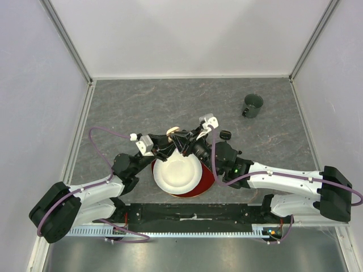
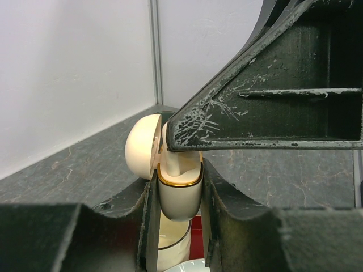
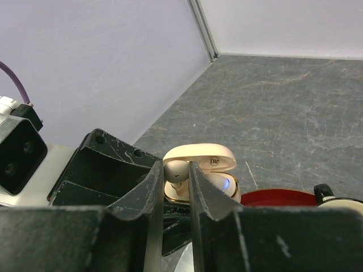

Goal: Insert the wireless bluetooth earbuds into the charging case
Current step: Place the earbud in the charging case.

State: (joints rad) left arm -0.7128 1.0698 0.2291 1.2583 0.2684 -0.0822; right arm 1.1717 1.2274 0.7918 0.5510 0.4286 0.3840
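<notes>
My left gripper (image 2: 178,190) is shut on the cream charging case (image 2: 180,198), which has a gold rim, and holds it upright above the plates. The case lid (image 2: 142,146) is open. My right gripper (image 3: 176,177) is shut on a white earbud (image 3: 177,168) and holds it at the case's open mouth (image 3: 218,184), under the raised lid (image 3: 207,156). A blue light glows inside the case. In the top view both grippers meet at the case (image 1: 173,132). I see another earbud in the case.
A white plate (image 1: 177,173) lies on a red plate (image 1: 209,180) just below the grippers. A small black object (image 1: 226,135) lies to the right of them. A dark cup (image 1: 253,105) stands at the back right. Grey walls enclose the table.
</notes>
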